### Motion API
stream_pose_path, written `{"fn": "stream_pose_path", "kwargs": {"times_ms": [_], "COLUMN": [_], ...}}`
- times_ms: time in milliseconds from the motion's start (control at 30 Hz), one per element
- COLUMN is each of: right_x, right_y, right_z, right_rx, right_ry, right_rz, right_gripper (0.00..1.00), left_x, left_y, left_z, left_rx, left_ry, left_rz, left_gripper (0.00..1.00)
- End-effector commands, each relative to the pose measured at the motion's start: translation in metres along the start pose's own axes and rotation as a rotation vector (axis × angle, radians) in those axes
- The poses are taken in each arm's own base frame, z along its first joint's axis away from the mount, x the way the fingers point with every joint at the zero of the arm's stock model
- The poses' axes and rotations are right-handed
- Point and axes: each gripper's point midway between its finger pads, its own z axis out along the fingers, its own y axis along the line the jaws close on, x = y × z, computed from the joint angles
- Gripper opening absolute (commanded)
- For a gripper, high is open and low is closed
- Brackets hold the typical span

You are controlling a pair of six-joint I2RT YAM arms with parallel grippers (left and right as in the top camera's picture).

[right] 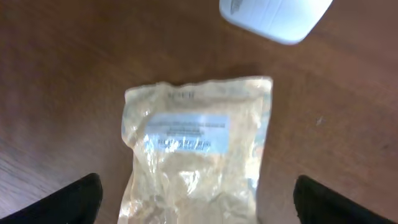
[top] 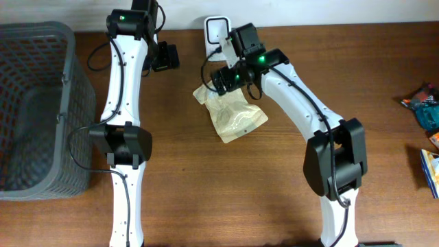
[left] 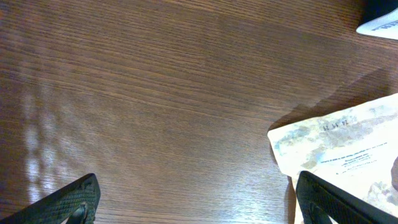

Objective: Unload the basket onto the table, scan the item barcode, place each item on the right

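The right pincer (right: 196, 183) stood wide and empty over the pouch (right: 196, 149), which lay flat on the counter (top: 206, 192). It looked light, soft and crinkly, best pinched at a sealed edge. The white scanner (right: 273, 15) sat just beyond at twelve o'clock, with nothing between. The left pincer (left: 196, 193), also wide, hung near at ten o'clock.

Grey mesh basket (top: 77, 123) at left edge, colourful packets (top: 426, 110) at right.
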Motion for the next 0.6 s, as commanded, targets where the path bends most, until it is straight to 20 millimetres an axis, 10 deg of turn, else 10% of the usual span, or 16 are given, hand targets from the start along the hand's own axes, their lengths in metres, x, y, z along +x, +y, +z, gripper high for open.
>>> {"fn": "stream_pose_path", "kwargs": {"times_ms": [0,433,567], "right_x": [0.039,0.108,0.112], "right_y": [0.017,0.005,-0.001], "right_z": [0.032,0.095,0.098], "right_rx": [-0.035,0.083,0.119], "right_ry": [0.117,0.302,0.313], "right_rz": [-0.008,-0.056,-0.026], "right_gripper": [0.99,0.98,0.6], "left_x": [-0.001,-0.001,-0.001], "left_y": [0.003,0.003,0.003], "left_z": [-0.003,-0.003,-0.003], "left_rx": [-0.009,-0.008,-0.009], "left_ry": [-0.008,-0.008,-0.008], "left_rz": [-0.002,-0.002,-0.002], "left_gripper": [0.99,0.99,0.99]}}
